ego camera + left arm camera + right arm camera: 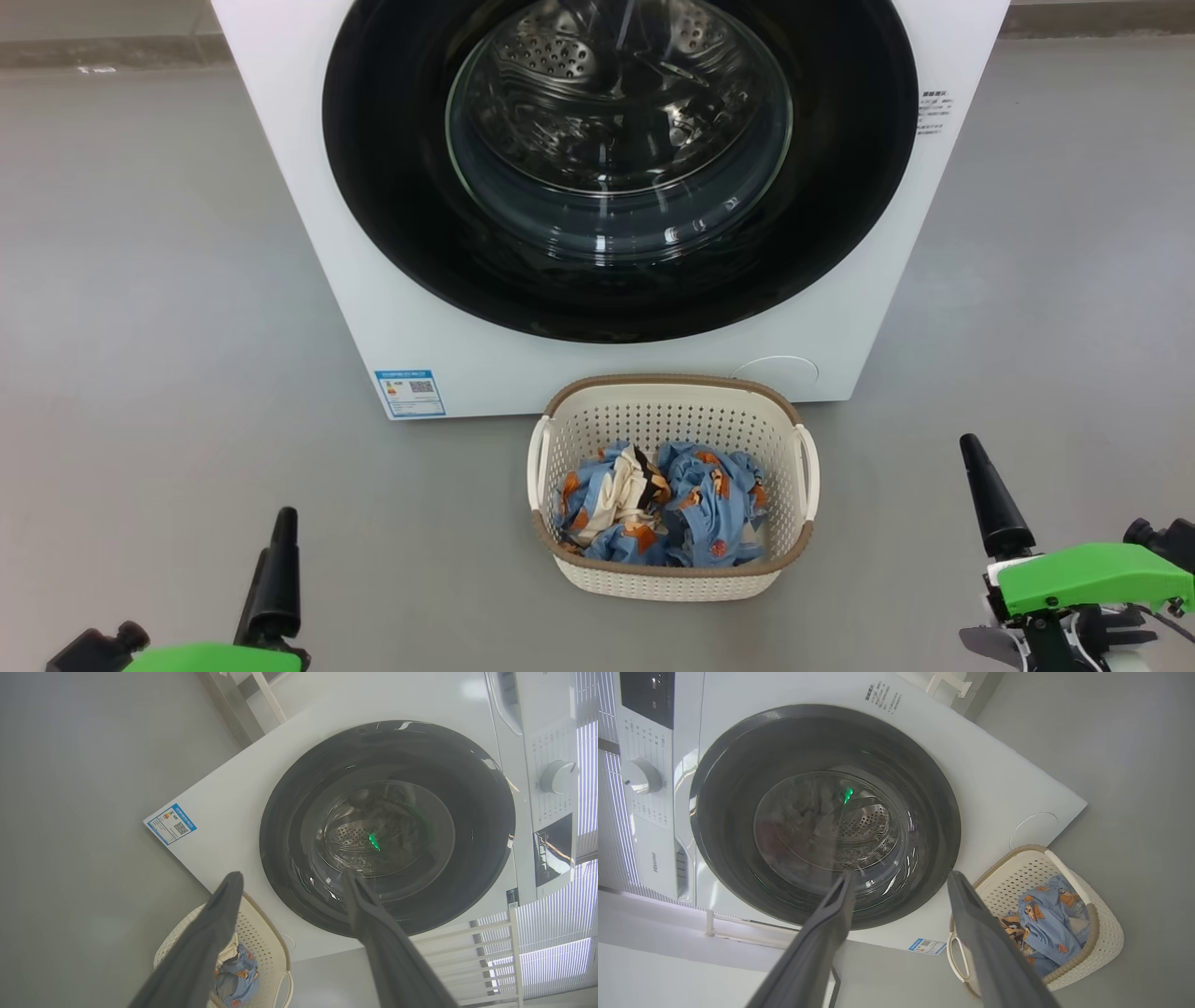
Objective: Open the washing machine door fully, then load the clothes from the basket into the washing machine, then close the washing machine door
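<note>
The left gripper and right gripper (two) are held spread and empty, nearer than the one basket, probably poised for the door. One heap of clothes is kept inside the basket; just beyond the basket, one washing machine door is shut on one washing machine.

Grey floor: washing machine stands at back, basket just in front, nr centre.
</note>
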